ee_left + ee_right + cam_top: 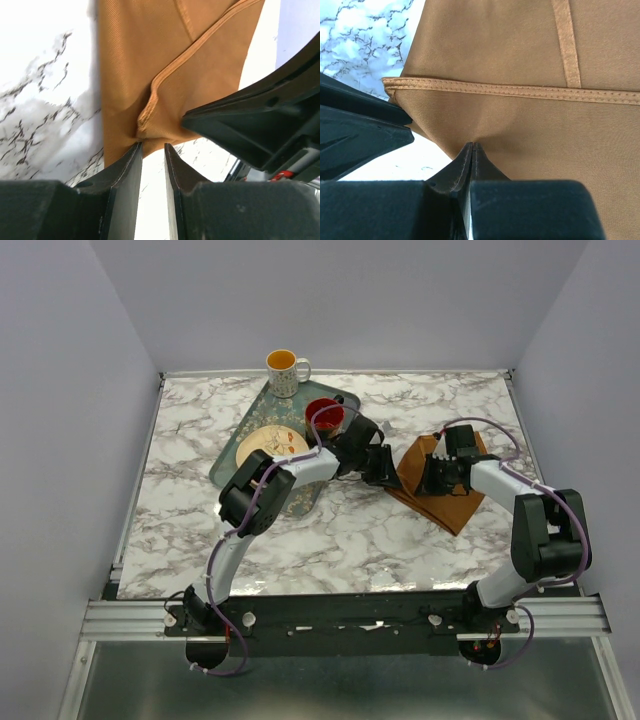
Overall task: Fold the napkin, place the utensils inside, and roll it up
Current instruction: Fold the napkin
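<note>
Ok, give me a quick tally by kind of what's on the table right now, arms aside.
Napkin: 1
Cups: 2 (patterned mug, red cup)
Plate: 1
Tray: 1
Total: 5

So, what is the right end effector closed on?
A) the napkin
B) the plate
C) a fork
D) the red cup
A: in the right wrist view, the right end effector is shut, pinching the cloth of the rust-brown napkin.
</note>
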